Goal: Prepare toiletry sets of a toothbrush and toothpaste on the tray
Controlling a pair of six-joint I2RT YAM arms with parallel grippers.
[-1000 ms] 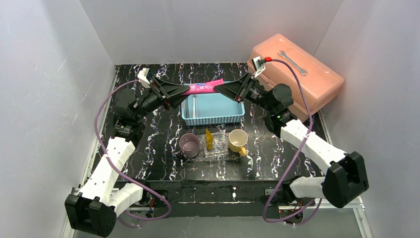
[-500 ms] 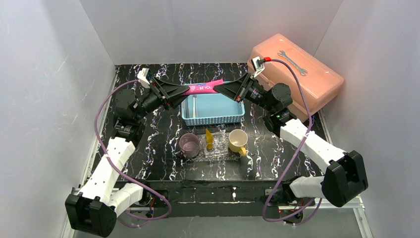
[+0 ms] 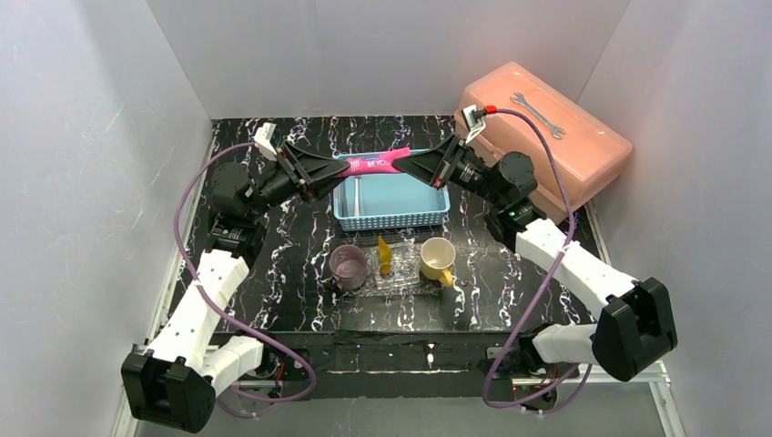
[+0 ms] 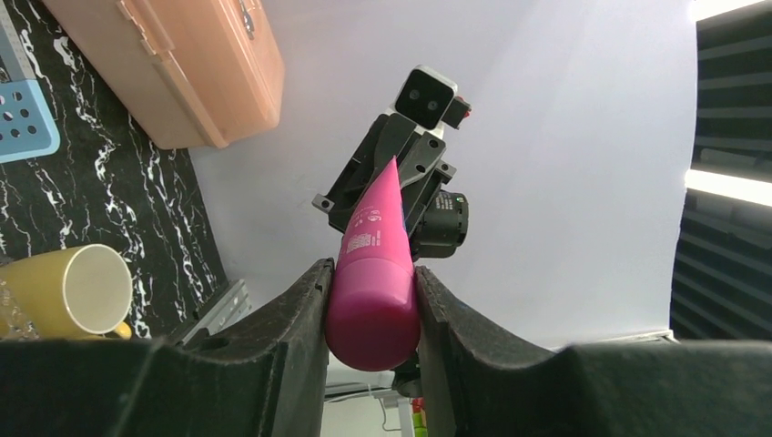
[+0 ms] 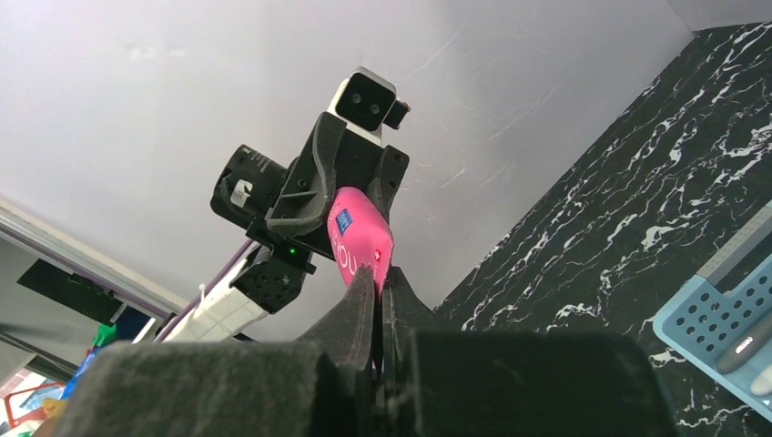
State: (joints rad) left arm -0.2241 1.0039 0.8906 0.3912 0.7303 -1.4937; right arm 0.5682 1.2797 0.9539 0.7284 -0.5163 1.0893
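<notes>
left pincer (image 3: 341,169) grasping pink tube (image 3: 373,164) | right pincer (image 3: 403,166) clenched on its flat end | blue basket (image 3: 393,221) beneath | toolbox (image 3: 546,137) near

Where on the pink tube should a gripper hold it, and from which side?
At its flat tail, end-on from the right: the pink tube lies level in the air, tapering thin there, so fingers pinch across the flat.

Top view: high, near side, looking down over whole desk (image 3: 291,264). Wrist views: close, facing each other across the shared pink tube (image 4: 371,291).
</notes>
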